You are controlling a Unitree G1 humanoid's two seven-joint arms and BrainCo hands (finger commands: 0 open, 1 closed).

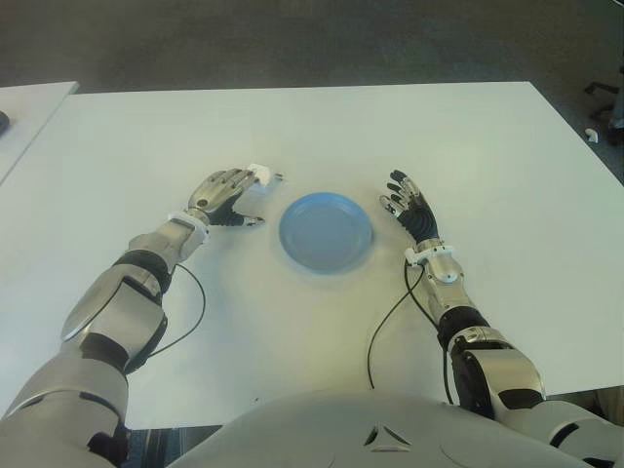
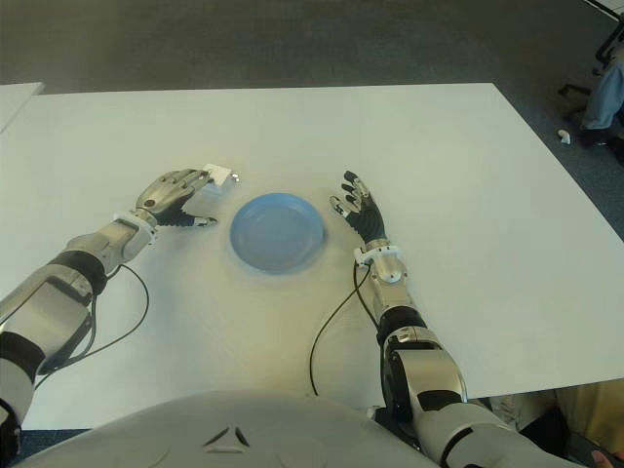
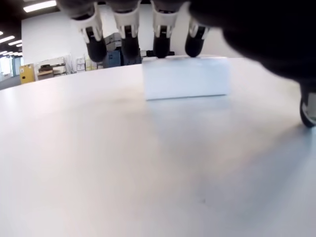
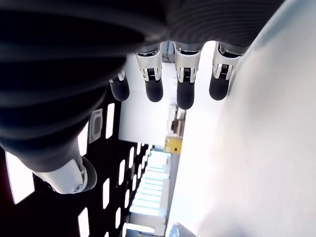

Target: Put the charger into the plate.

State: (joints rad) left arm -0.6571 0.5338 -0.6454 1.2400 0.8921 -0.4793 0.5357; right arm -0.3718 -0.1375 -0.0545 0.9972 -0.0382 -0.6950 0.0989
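Observation:
The charger (image 1: 260, 175) is a small white block with its prongs pointing right, lying on the white table (image 1: 439, 136) just left of the blue plate (image 1: 326, 232). My left hand (image 1: 229, 190) reaches over it from the left. In the left wrist view the fingertips (image 3: 163, 47) touch the charger's (image 3: 186, 78) top far edge, while the thumb stays off to the side, away from the block. The plate holds nothing. My right hand (image 1: 408, 203) shows to the right of the plate, fingers spread, holding nothing.
Black cables (image 1: 385, 327) run from both wrists back toward my body. A second white table (image 1: 29, 107) stands at the far left. Dark floor lies beyond the table's far edge, with chair legs (image 2: 609, 88) at the far right.

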